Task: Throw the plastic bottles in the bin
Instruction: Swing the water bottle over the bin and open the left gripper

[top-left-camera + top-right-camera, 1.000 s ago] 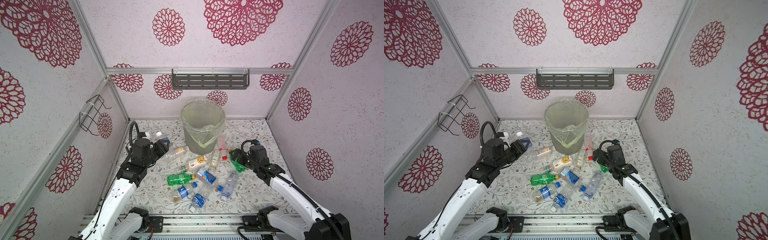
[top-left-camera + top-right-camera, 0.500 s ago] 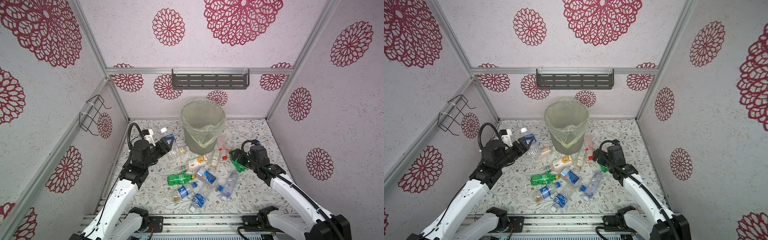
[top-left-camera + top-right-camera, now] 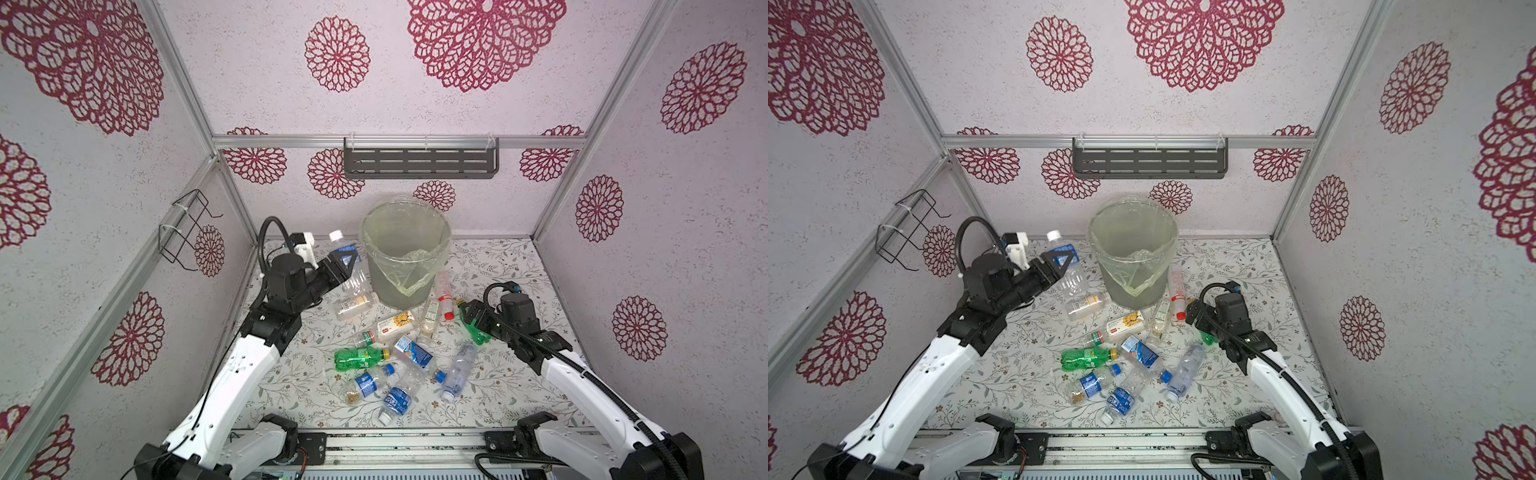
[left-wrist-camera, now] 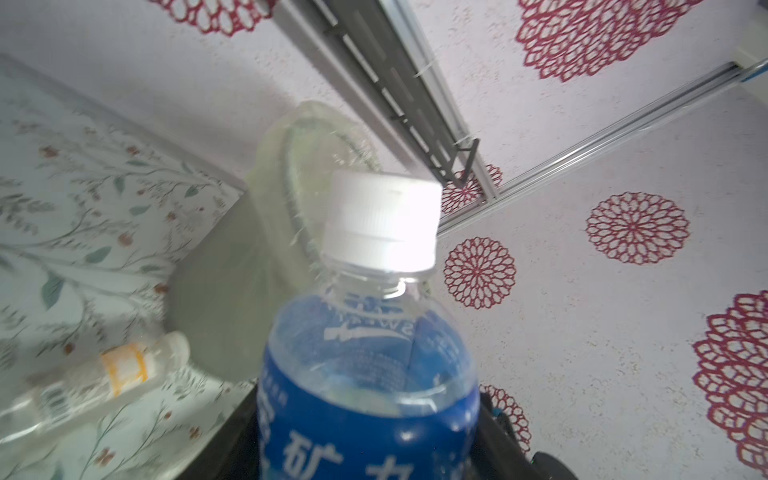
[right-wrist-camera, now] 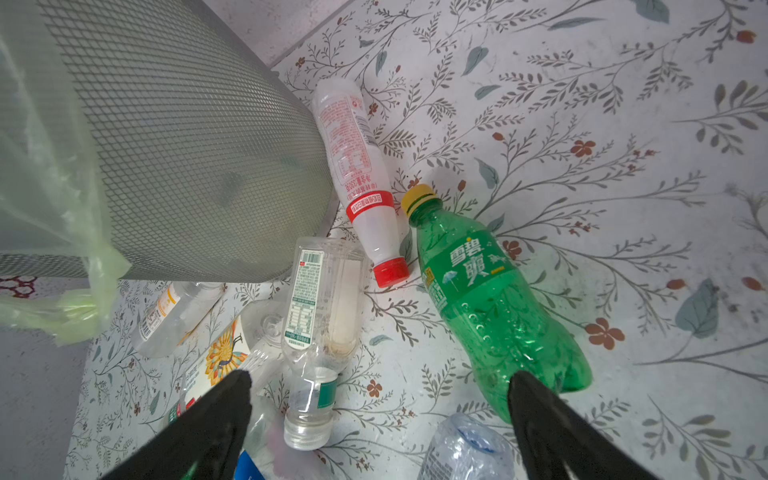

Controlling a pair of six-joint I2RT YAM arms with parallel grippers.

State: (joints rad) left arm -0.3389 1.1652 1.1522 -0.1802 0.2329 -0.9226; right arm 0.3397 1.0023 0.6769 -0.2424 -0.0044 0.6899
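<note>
My left gripper (image 3: 341, 262) (image 3: 1059, 261) is shut on a clear plastic bottle (image 3: 348, 252) (image 3: 1068, 270) (image 4: 365, 374) with a blue label and a white cap. It holds the bottle upright in the air just left of the bin (image 3: 390, 286) (image 3: 1129, 286) (image 4: 224, 282), the cap about level with the rim. The bin is a grey mesh bucket lined with a yellowish bag. My right gripper (image 3: 467, 309) (image 3: 1192, 311) (image 5: 378, 378) is open, low over the floor beside a lying green bottle (image 5: 490, 299) (image 3: 477, 332). Several more bottles (image 3: 405, 357) lie scattered in front of the bin.
A red-capped bottle (image 5: 357, 166) and a clear bottle (image 5: 320, 316) lie against the bin's base (image 5: 187, 145). A grey shelf (image 3: 419, 162) hangs on the back wall above the bin. A wire rack (image 3: 183, 232) juts from the left wall.
My left arm has lifted the blue-labelled bottle up and to the right, closer to the bin's rim. The right arm has stayed where it was, open.
</note>
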